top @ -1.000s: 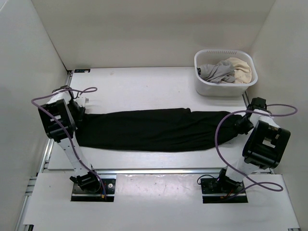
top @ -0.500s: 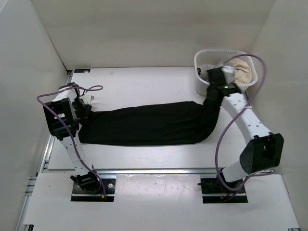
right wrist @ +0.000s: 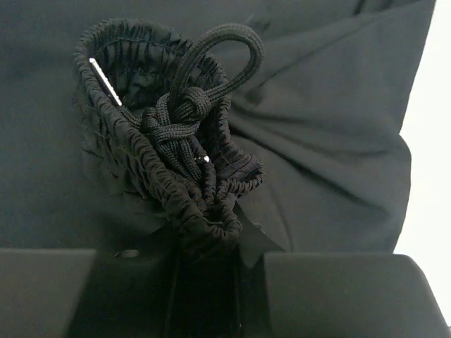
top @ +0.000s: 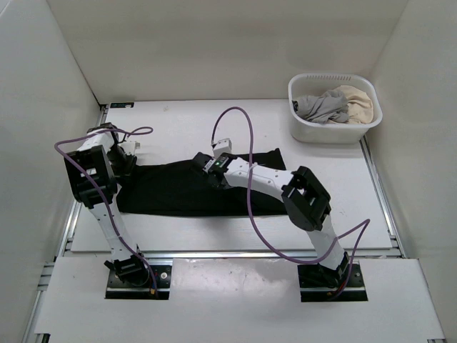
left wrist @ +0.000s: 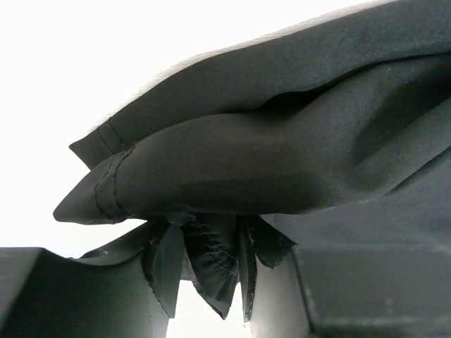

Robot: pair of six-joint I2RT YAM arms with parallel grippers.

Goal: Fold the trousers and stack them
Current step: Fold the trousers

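The black trousers (top: 171, 193) lie across the table's left and middle, their right part doubled back over the rest. My left gripper (top: 128, 163) is part open around the hem end at the far left; in the left wrist view bunched hem cloth (left wrist: 211, 257) is between the jaws. My right gripper (top: 216, 174) reaches far left over the middle and is shut on the elastic waistband (right wrist: 190, 204), with the knotted drawstring (right wrist: 187, 113) above it. The trousers' fabric fills the right wrist view (right wrist: 331, 141).
A white basket (top: 334, 133) with grey and cream clothes stands at the back right. White walls close in the table on the left, back and right. The right arm's purple cable (top: 246, 139) loops over the table's middle.
My right gripper has carried the waistband end from the far right, up by the basket, then left over the trousers to the middle, doubling the cloth. The left gripper has barely moved.
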